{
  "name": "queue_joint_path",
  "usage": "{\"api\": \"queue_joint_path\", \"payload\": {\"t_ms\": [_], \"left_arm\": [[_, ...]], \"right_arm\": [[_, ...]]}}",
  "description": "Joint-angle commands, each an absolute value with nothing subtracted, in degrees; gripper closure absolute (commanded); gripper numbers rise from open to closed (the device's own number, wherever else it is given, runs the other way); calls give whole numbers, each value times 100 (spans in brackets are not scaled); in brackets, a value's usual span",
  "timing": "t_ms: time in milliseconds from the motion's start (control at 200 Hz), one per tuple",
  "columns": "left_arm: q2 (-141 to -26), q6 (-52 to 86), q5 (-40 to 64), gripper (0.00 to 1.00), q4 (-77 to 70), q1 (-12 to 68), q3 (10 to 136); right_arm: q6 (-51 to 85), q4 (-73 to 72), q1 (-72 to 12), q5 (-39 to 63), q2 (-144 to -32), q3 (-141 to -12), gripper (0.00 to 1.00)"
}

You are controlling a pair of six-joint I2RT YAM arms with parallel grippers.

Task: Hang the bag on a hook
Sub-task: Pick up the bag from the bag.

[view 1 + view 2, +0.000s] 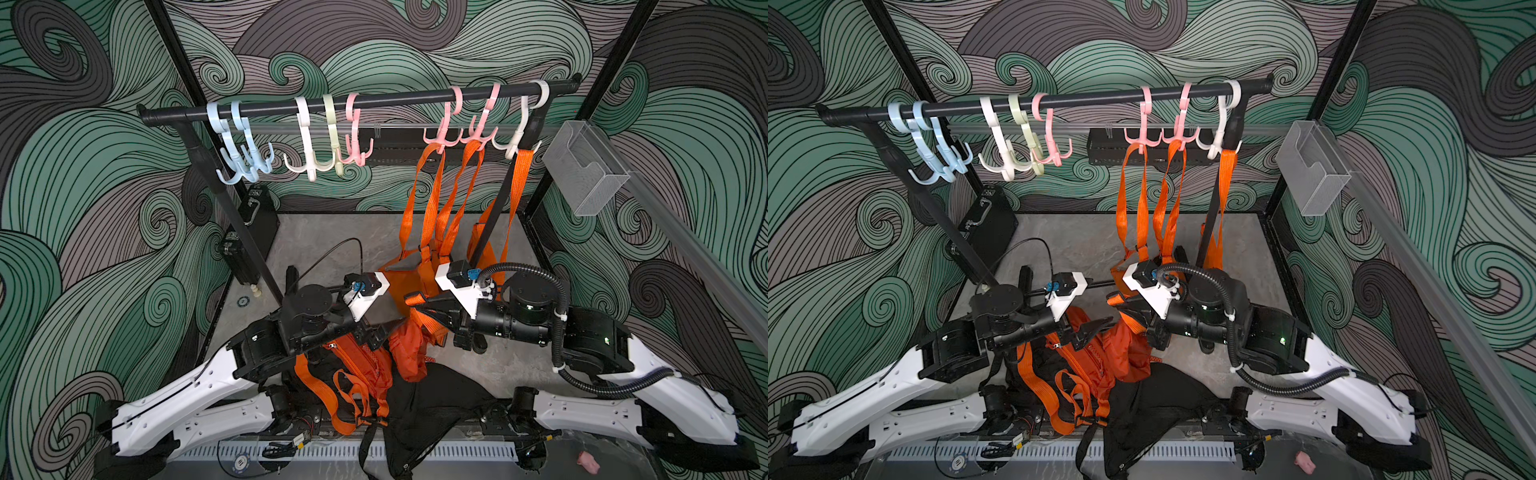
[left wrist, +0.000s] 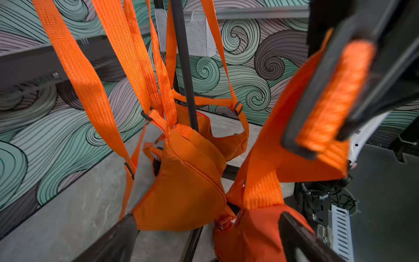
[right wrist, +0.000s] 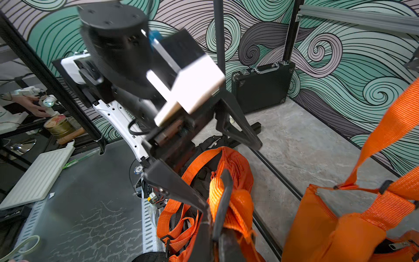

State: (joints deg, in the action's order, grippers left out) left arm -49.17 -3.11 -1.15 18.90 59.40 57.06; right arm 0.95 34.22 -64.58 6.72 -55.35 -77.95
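Right tool [image 1: 417, 305] clamps the orange webbing strap [image 2: 263, 186] of the crumpled orange fabric bag [image 1: 409, 353] high over the grey tabletop [image 1: 332, 237]; left tool [image 1: 1095, 332] stands open and empty; hanging on a pastel plastic hook [image 1: 308, 141] remains.

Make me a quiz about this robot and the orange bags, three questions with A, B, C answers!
1. Which end of the rail holds the hung bag straps?
A the left arm's end
B both ends
C the right arm's end

2. How many blue hooks are there?
A one
B two
C four

3. What is the right gripper doing?
A shut on an orange strap
B open and empty
C out of sight

Answers:
1 C: both top views show the straps looped over the pink and white hooks at that end.
2 B: two hang side by side.
3 A: the right wrist view shows it pinching the strap.
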Motion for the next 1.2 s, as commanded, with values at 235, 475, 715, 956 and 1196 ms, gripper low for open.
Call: {"api": "queue_joint_path", "payload": {"t_ms": [235,475,715,956,1196], "left_arm": [[-5328,183,289,2,1042,6013,5507],[-5229,375,173,13,798,6012,5298],[-5172,569,273,3,736,6021,5331],[-5421,833,879,4,668,6030,5405],[-5534,887,890,28,403,6029,5285]], "right_arm": [[129,3046,-6435,1251,-5510,-7886,100],[227,2897,-6426,1480,-5399,-7653,100],[231,2826,-6400,1335,-5307,-7471,100],[294,2603,-6381,1384,-5225,-7352,100],[395,2479,-6375,1586,-5220,-7296,100]]}}
